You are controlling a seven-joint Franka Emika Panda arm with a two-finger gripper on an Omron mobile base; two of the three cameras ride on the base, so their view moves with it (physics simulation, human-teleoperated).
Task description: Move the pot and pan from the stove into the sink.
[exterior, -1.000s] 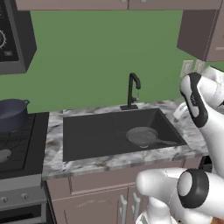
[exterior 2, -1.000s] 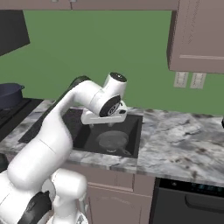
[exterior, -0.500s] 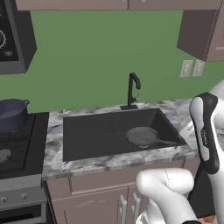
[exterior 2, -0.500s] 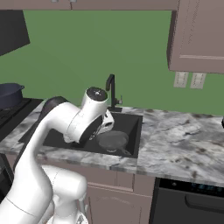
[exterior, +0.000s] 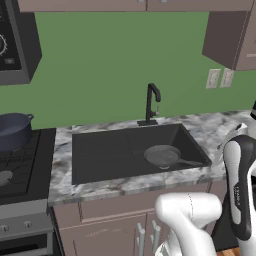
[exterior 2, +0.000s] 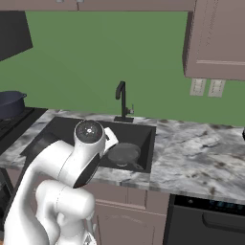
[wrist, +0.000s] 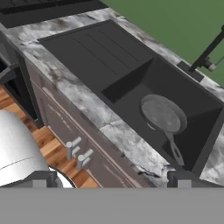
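Observation:
The dark blue-grey pot (exterior: 14, 131) stands on the back right of the black stove (exterior: 22, 172); from the right base it appears at the far left (exterior 2: 10, 103). The grey pan (exterior: 162, 156) lies flat in the right half of the dark sink (exterior: 105, 152), handle pointing right. In the hand view the pan (wrist: 162, 114) rests in the sink (wrist: 96, 52) with its handle toward me. My gripper (wrist: 111, 183) hangs back from the counter's front edge, open, its fingertips (wrist: 40, 180) wide apart with nothing between them.
A thin black faucet (exterior: 151, 102) rises behind the sink. Marbled counter (exterior 2: 201, 148) runs to the right, over a dark appliance front (exterior 2: 206, 220). Wall cabinets (exterior 2: 215, 38) hang at upper right. Base cabinet doors with paired handles (wrist: 78, 154) sit below the sink.
The arm has drawn back from above the sink and dropped low in front of the counter. The pan stays in the sink and the pot stays on the stove.

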